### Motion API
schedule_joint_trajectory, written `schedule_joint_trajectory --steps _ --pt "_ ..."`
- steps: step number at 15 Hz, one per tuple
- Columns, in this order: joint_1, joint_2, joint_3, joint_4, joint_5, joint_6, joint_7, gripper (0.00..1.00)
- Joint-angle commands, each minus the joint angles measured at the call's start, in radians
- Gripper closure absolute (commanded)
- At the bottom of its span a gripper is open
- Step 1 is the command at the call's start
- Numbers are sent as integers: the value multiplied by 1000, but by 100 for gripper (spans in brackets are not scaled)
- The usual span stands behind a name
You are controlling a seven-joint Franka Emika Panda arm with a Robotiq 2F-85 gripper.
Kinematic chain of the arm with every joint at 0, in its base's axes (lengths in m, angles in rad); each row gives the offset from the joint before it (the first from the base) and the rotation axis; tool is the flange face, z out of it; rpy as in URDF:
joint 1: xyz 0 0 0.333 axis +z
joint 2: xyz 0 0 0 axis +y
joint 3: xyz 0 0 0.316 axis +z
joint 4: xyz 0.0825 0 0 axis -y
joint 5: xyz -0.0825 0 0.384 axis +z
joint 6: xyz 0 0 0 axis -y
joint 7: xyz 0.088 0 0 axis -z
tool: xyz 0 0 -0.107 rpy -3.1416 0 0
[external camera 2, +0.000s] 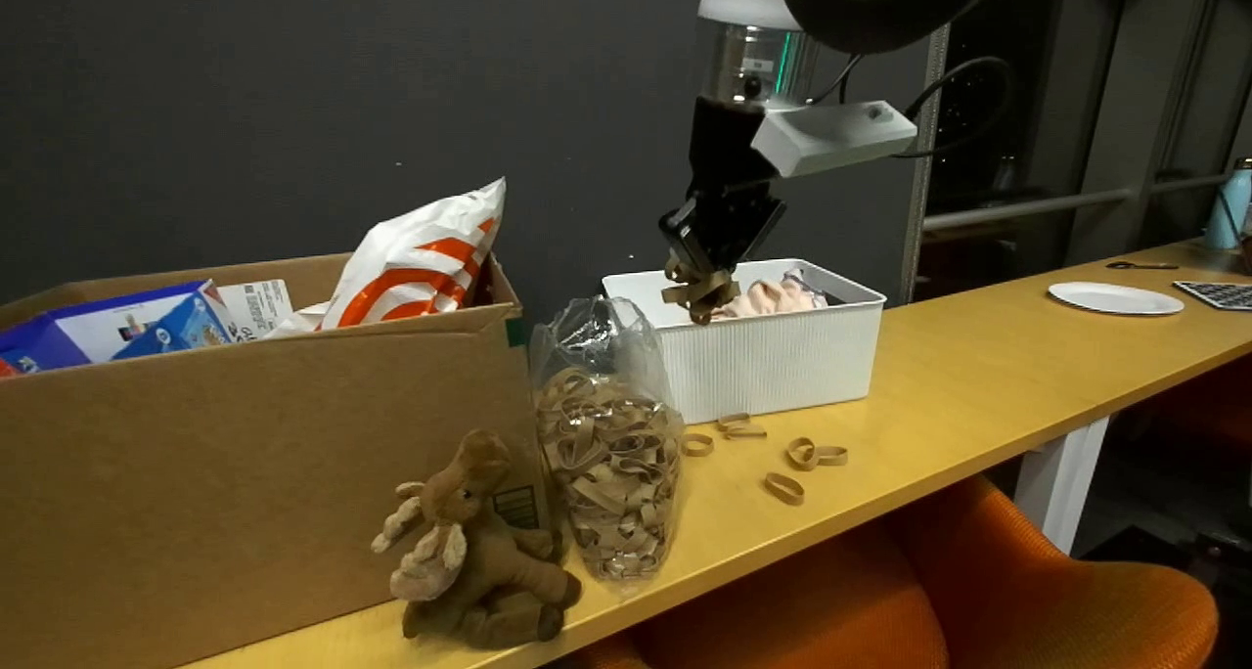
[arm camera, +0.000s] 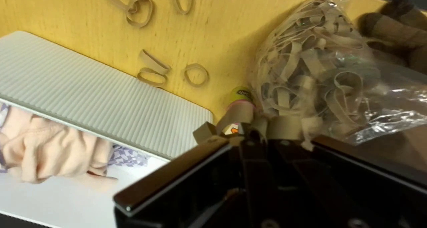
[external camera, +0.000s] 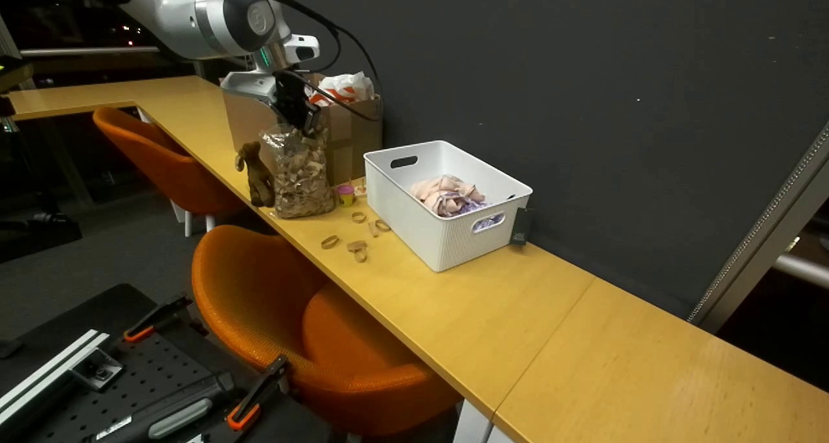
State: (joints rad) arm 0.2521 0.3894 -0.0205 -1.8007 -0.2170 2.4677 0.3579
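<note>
My gripper (external camera 2: 699,263) is shut on a bunch of tan rubber bands (external camera 2: 702,295), which stick out around its fingertips. In the wrist view the held bands (arm camera: 283,126) appear between the end of the white bin (arm camera: 100,88) and a clear plastic bag (arm camera: 310,54) of similar bands. The bag stands upright on the table, and the gripper hangs higher than its filled part. Pinkish cloth (external camera: 447,193) with a purple pattern lies inside the bin. Several loose bands (arm camera: 155,63) are scattered on the tabletop beside the bin. The black fingers hide how the bunch is pinched.
A brown plush moose (external camera 2: 479,552) sits against the bag. Behind them stands a cardboard box (external camera 2: 245,512) with packages and a white-orange bag (external camera 2: 421,268). A small yellow tub (external camera: 346,197) stands near the bin. Farther along are a white plate (external camera 2: 1115,298) and orange chairs (external camera: 259,300) below the table edge.
</note>
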Motion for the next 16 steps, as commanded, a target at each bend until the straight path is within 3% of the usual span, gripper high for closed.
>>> schedule_joint_trajectory --steps 1,6,16 --pt "50 33 -2 34 -87 39 34 99" --pt "106 54 -7 123 -166 21 57 99" --pt "90 196 -12 244 -142 24 24 99"
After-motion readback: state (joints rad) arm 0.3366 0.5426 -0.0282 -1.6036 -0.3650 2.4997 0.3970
